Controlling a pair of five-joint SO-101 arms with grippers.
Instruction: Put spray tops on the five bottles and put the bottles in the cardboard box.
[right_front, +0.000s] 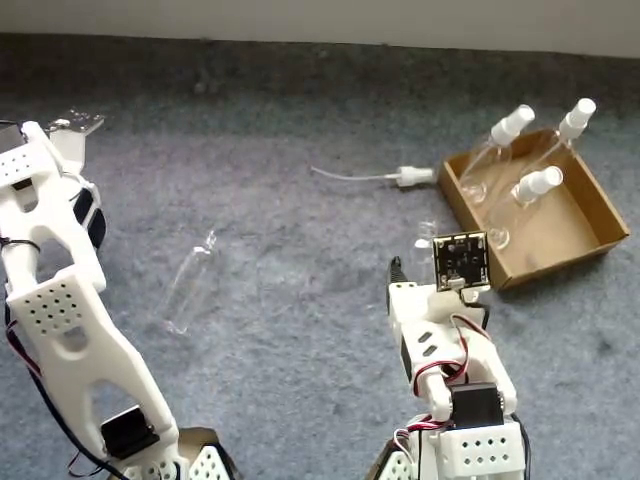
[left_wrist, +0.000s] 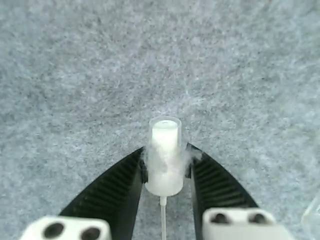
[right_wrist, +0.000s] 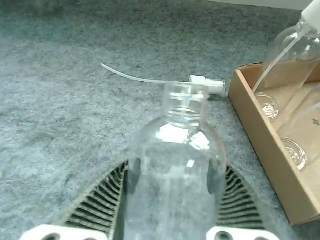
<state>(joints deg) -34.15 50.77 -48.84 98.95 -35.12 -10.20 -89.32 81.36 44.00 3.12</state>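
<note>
My left gripper (left_wrist: 167, 154) is part open around a white spray top (left_wrist: 165, 160) with a clear cap, its thin tube running back between the fingers. In the high view that gripper (right_front: 72, 128) sits at the far left of the carpet. My right gripper (right_wrist: 172, 182) is shut on a clear open-necked bottle (right_wrist: 175, 150), just left of the cardboard box (right_front: 590, 215). Three bottles with spray tops (right_front: 525, 190) stand in the box. A second open bottle (right_front: 190, 280) lies on the carpet left of centre. A loose spray top (right_front: 412, 177) with a long tube lies beside the box.
Grey carpet (right_front: 300, 330) covers the work surface. The box wall (right_wrist: 260, 135) stands close beside the held bottle. A pale wall strip (right_front: 320, 20) runs along the far edge.
</note>
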